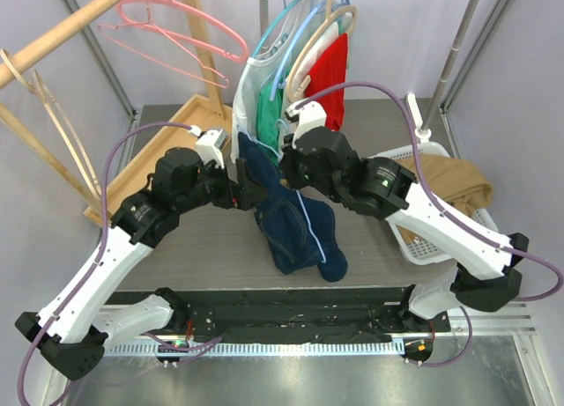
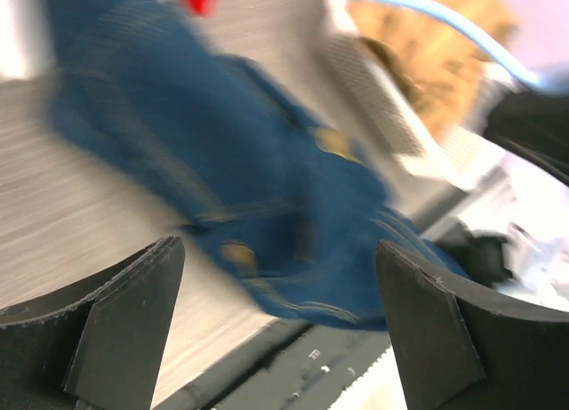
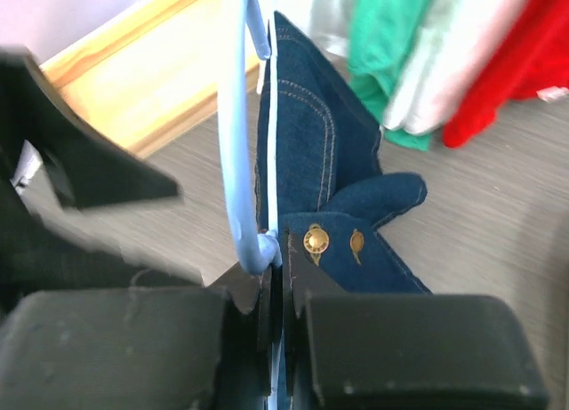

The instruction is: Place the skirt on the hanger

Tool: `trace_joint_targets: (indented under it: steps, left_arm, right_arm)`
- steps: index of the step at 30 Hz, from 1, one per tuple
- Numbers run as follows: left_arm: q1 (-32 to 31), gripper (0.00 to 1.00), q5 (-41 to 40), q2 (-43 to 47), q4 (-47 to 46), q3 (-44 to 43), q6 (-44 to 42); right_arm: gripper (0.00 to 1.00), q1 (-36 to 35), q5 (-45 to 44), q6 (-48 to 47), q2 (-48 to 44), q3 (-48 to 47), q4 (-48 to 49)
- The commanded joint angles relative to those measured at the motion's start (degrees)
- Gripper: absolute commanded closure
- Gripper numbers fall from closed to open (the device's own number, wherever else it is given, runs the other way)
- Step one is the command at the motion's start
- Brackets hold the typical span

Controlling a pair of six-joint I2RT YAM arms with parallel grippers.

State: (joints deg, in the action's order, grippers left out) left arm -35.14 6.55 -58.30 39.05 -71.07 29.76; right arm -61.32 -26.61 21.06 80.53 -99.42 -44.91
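The dark blue denim skirt [image 1: 295,221] hangs between my two grippers, its lower end hanging free above the table. A light blue hanger [image 1: 315,230] runs along it. My right gripper [image 1: 286,170] is shut on the hanger [image 3: 236,143] at the skirt's top; in the right wrist view the gripper [image 3: 277,281] stands right beside the skirt's [image 3: 320,134] brass buttons. My left gripper [image 1: 249,193] is open just left of the skirt. In the blurred left wrist view the gripper [image 2: 280,330] is empty, and the skirt [image 2: 267,179] lies beyond its fingers [image 2: 124,330].
A rail at the back holds white, green and red clothes [image 1: 304,80] on hangers. Pink hangers [image 1: 189,27] hang from a wooden rack [image 1: 172,133] at the back left. A white basket [image 1: 423,239] with a tan garment [image 1: 454,181] stands at the right.
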Motion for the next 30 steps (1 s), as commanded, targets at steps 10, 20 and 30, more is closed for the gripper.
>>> trace_joint_targets:
  steps: [10, 20, 30]
  left_arm:
    - [-7.75, 0.11, 13.94, 5.92, -22.08, 9.80, 4.78]
    - [-11.62, 0.29, 4.27, 5.39, -27.44, 13.41, 6.63]
    - [-12.41, 0.58, 2.07, 5.48, -29.29, 14.38, 5.93]
  right_arm:
    - [0.99, -0.03, 8.59, -1.72, 9.90, -14.22, 4.21]
    - [0.99, 0.06, 11.41, 1.09, 11.66, -15.90, 6.06]
    - [0.99, 0.06, 11.41, 3.55, 14.12, -18.35, 7.02]
